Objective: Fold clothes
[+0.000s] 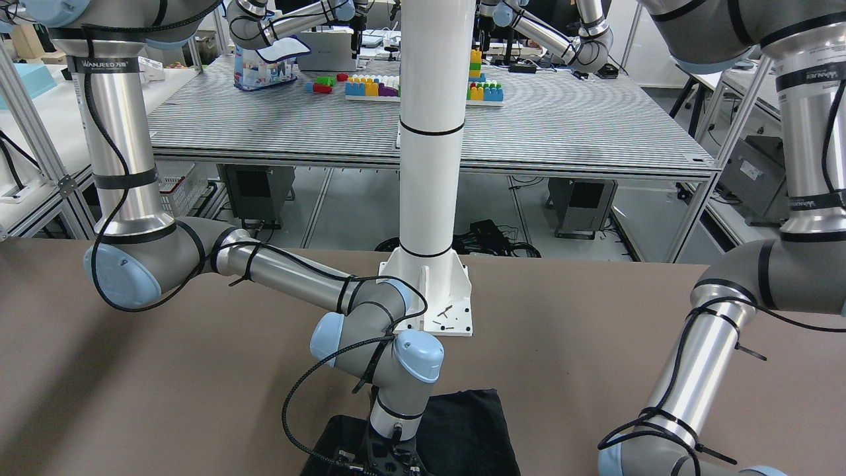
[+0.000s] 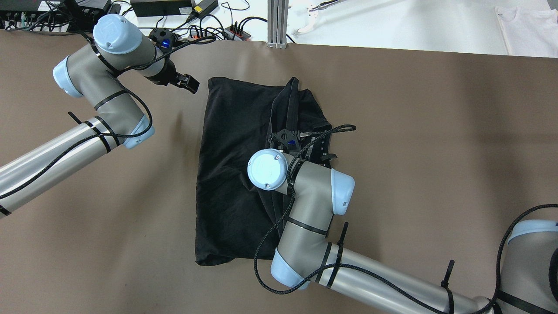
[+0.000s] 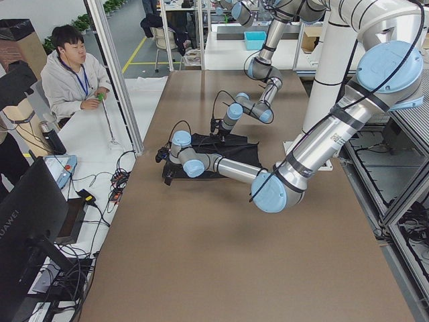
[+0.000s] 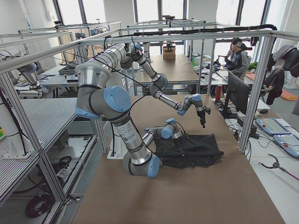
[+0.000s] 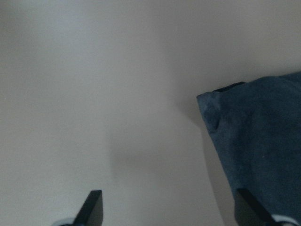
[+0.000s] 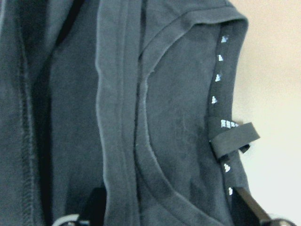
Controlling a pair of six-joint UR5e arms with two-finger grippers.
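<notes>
1. Garment [image 2: 231,165] seen from overhead: black, mid-worktop [image 2: 414,131], long axis running from the robot to the far edge. Its left half lies flat and its right half is bunched in ridges. The left hand [image 2: 188,83] hovers beside the far-left corner.
2. Left wrist: fingers spread over bare worktop, garment corner at right.
3. Right wrist alone shows the right hand [image 6: 171,209] spread over a ribbed neckline, white marks and a hang loop.

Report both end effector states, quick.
Left end effector: open, empty, by the garment's corner.
Right end effector: open, over the garment's collar, gripping nothing.
</notes>
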